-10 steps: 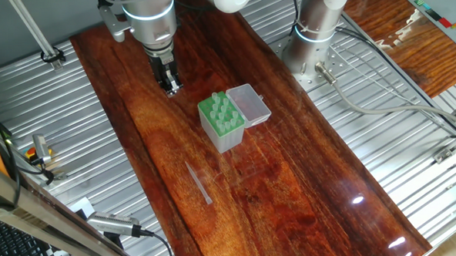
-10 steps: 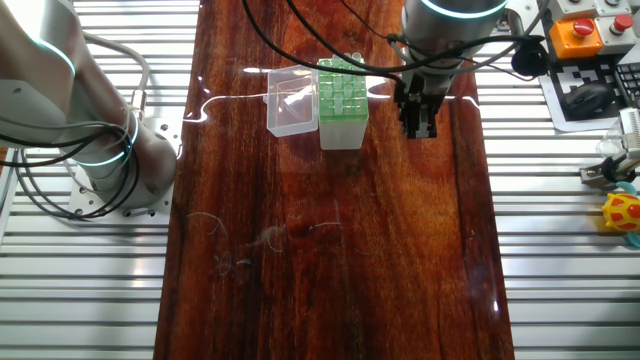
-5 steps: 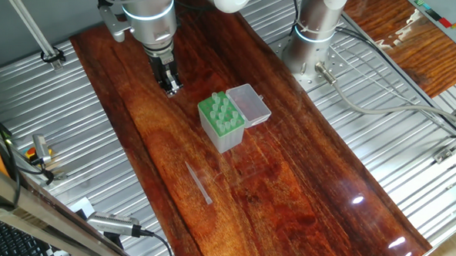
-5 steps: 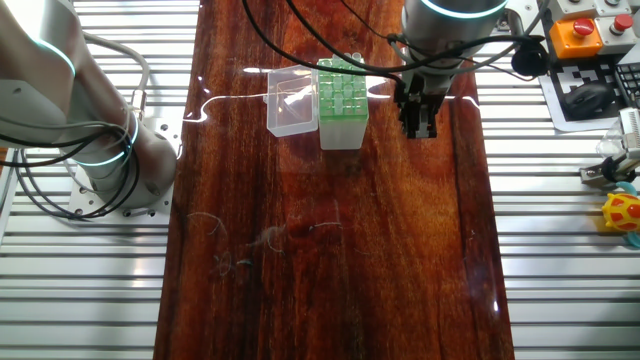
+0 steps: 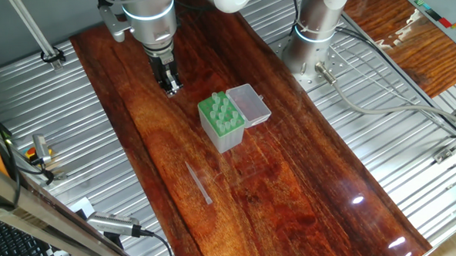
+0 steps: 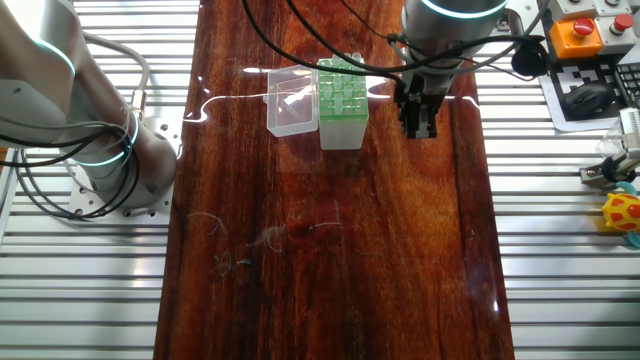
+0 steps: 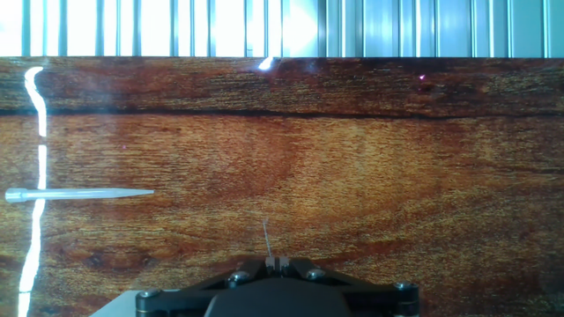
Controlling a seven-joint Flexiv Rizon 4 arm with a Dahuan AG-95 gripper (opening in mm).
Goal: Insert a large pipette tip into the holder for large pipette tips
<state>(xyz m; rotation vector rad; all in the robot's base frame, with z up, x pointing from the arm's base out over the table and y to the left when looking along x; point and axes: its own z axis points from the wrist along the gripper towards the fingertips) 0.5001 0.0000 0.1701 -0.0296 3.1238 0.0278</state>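
Note:
The large pipette tip (image 5: 198, 182) lies flat on the wooden table, toward the near side from the holder. In the hand view it (image 7: 79, 195) lies at the far left, point to the right. The holder for large pipette tips (image 5: 221, 122) stands mid-table with its green rack up and its clear lid (image 5: 248, 104) open beside it. It also shows in the other fixed view (image 6: 342, 100). My gripper (image 5: 172, 88) hangs above the table, left of and behind the holder, well away from the tip. Its jaws are together and empty (image 7: 276, 261). I cannot make out the tip in the other fixed view.
The wooden board (image 5: 276, 180) lies on ribbed metal. The arm's base (image 5: 309, 43) stands at the back right. In the other fixed view a second arm base (image 6: 100, 150) is at the left, and a button box (image 6: 575, 35) and small items at the right.

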